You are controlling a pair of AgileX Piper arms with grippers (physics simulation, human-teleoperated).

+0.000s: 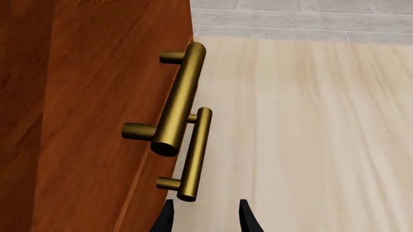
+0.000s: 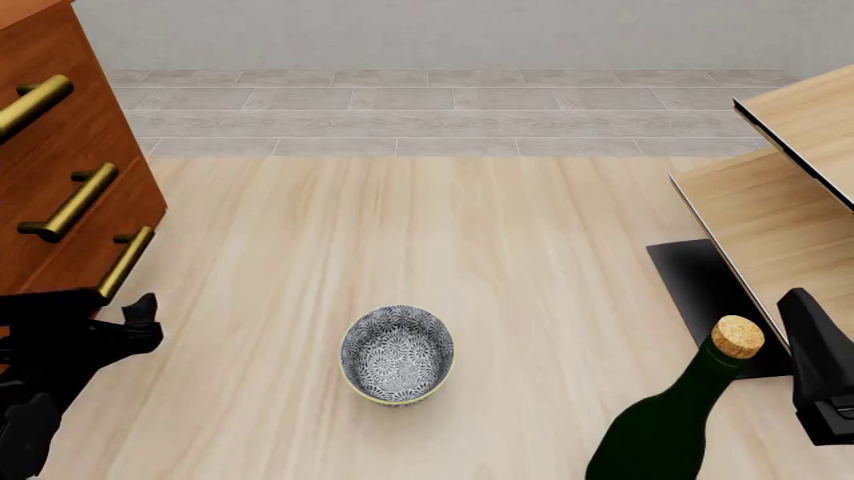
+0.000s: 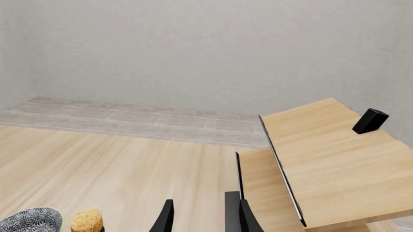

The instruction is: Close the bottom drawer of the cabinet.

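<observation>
While the cabinet is seen at approx. 10 o'clock in the front view, its reddish-brown front is shown angled toward the table centre, w/ three brass bar handles stacked down it. The bottom drawer is the lowest of these; its handle is found at approx. 9 o'clock, just above the left gripper. Whether the drawer is pushed flush w/ the fronts above cannot be told from these views.

The left gripper is seen dark at approx. 8 o'clock in the front view, close beside the cabinet's lower corner. In the left wrist view two black fingertips are shown apart w/ bare table between them, so the jaws are parted and nothing is gripped. Two brass handles are seen ahead of them, the nearer one partly covering the farther one.

The right gripper is shown in its wrist view w/ fingers spread and nothing between them. In the front view only a dark part of that arm is caught at approx. 4 o'clock.

A patterned bowl is set near centre, approx. 6 o'clock. A dark green bottle w/ cork stopper is stood upright at approx. 5 o'clock. Pale wood furniture w/ black edging is placed at approx. 3 o'clock.
</observation>
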